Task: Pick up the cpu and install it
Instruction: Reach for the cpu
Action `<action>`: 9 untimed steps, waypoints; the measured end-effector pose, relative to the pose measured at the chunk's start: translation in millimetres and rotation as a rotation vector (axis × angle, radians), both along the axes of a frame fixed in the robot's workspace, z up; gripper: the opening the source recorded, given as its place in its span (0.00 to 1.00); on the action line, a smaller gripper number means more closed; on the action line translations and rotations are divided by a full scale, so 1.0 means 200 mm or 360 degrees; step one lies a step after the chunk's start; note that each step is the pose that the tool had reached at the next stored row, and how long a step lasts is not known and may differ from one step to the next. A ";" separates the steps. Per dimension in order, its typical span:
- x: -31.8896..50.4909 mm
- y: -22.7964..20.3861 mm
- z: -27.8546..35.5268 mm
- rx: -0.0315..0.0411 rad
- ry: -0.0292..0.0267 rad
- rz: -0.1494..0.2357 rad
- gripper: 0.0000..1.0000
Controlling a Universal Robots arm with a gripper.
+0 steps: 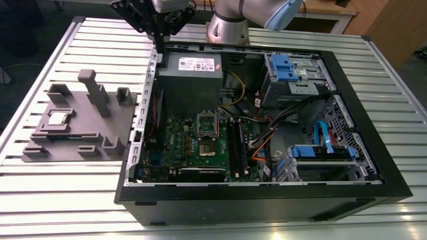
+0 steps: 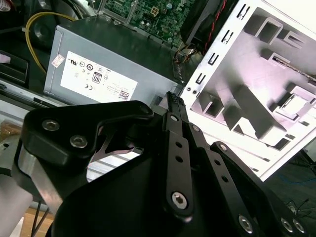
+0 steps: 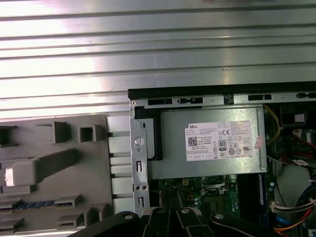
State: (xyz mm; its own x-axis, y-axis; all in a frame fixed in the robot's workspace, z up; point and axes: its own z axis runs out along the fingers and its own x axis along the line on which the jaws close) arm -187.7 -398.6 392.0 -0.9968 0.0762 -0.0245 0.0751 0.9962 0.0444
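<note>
Pre-pick: tool up over the case edge, cpu untouched.

Where things are: the cpu lies flat in a recess of the grey fixture, which stands on the table just beside the case, on the exterior view's left of it. The tool hangs above the case wall on that same side, by the pwr supply, well apart from the cpu. It looks closed up tight w/ nothing in it. The socket on the board inside the case has no chip in it, far as I can see. My read: approach step, pick not begun. A grasp would call for the tool to spread, cross from case to fixture, and come down square over the chip w/o fouling the fixture's posts.
</note>
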 end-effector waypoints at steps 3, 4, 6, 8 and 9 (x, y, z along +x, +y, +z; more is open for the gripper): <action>-0.003 0.000 0.000 0.0000 0.00001 0.0000 0.10; -0.004 0.000 0.000 0.0000 0.00001 0.0000 0.10; -0.006 0.000 0.000 0.0000 0.00000 0.0000 0.10; -0.008 0.000 0.000 0.0000 0.00001 0.0000 0.10; -0.010 0.000 0.000 0.0000 0.00000 0.0000 0.10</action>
State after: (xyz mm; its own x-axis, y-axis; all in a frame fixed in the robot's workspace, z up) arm -189.8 -398.6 391.9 -0.9968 0.0763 -0.0245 0.0752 0.9962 0.0444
